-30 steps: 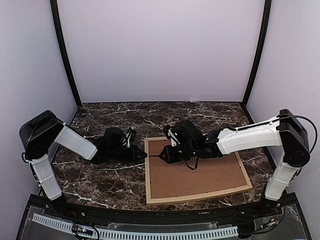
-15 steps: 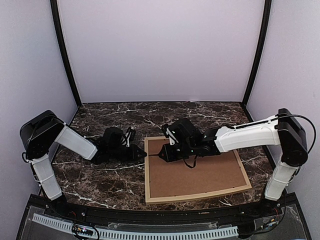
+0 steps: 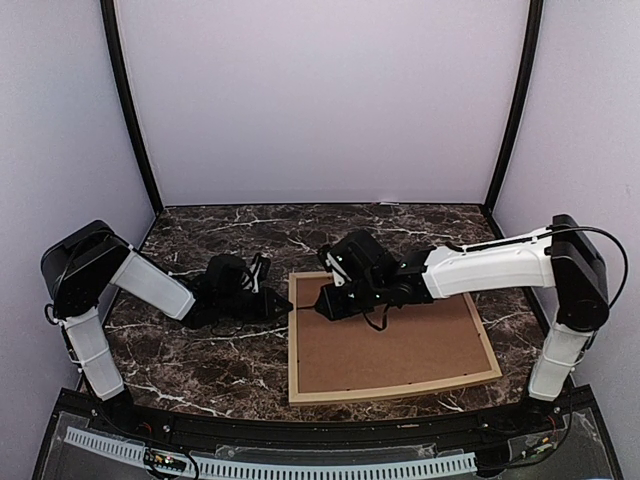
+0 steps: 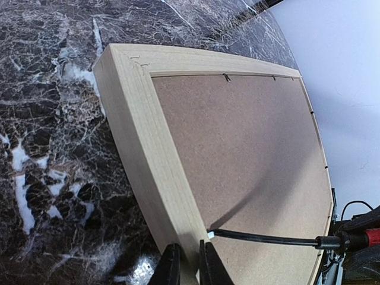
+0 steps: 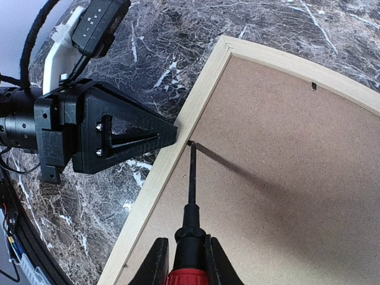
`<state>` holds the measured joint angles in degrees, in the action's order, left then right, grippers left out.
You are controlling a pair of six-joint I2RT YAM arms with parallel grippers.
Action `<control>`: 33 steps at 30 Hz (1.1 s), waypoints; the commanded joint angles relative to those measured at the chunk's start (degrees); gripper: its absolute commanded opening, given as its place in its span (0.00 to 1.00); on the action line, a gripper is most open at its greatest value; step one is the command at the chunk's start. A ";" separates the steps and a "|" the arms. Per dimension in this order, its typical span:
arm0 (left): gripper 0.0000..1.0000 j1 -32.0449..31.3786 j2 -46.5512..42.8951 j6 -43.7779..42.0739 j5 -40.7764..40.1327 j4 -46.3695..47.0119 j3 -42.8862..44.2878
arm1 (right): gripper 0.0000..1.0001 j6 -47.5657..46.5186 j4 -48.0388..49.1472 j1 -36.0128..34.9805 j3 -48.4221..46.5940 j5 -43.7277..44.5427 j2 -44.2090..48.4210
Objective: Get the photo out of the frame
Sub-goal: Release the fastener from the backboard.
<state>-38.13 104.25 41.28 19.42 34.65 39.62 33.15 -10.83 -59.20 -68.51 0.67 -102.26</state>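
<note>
The light wood frame point(image 3: 390, 389) lies face down on the marble table. Its brown backing board point(image 3: 400, 345) faces up, so the photo is hidden under it. My right gripper point(image 3: 324, 303) is shut on a red-handled screwdriver point(image 5: 192, 178). The black tip of the screwdriver touches a small tab at the inner side of the frame's left moulding point(image 5: 155, 193). My left gripper point(image 3: 283, 307) is slightly open, its fingertips point(image 4: 169, 267) at that same moulding point(image 4: 136, 136), right across from the screwdriver shaft point(image 4: 267, 239).
More small metal tabs point(image 4: 227, 77) sit along the inner rim over the board point(image 4: 249, 154). Dark marble table point(image 3: 200, 350) surrounds the frame. Black corner posts point(image 3: 130, 110) and pale walls close in the back and sides.
My right gripper has barely moved, keeping the screwdriver's tip at the frame's left inner edge. The left gripper has hardly moved.
</note>
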 commanded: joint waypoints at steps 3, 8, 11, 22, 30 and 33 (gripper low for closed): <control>0.12 -2.04 3.72 -0.47 2.62 -3.33 -0.16 | 0.00 -3.42 17.56 -5.05 -6.34 -15.30 -1.89; 0.12 -2.12 4.05 -0.44 2.81 -3.20 -0.15 | 0.00 -4.70 17.60 -5.67 -7.87 -17.59 -2.50; 0.12 -2.12 4.11 -0.37 2.82 -2.97 -0.24 | 0.00 -5.50 17.84 -5.98 -8.45 -19.05 -2.77; 0.11 -2.19 4.08 -0.37 3.02 -2.78 -0.39 | 0.00 -8.62 16.42 -6.77 -10.82 -21.85 -3.52; 0.11 -2.21 4.05 -0.36 3.34 -2.77 -0.34 | 0.00 -14.88 11.13 -6.90 -14.52 -24.32 -5.10; 0.11 -2.21 3.93 -0.21 3.37 -2.83 -0.35 | 0.00 -16.26 8.49 -6.96 -15.55 -24.47 -5.60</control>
<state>-38.02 104.55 41.41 18.94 35.42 39.59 21.85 -21.15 -59.53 -78.35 -0.01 -106.41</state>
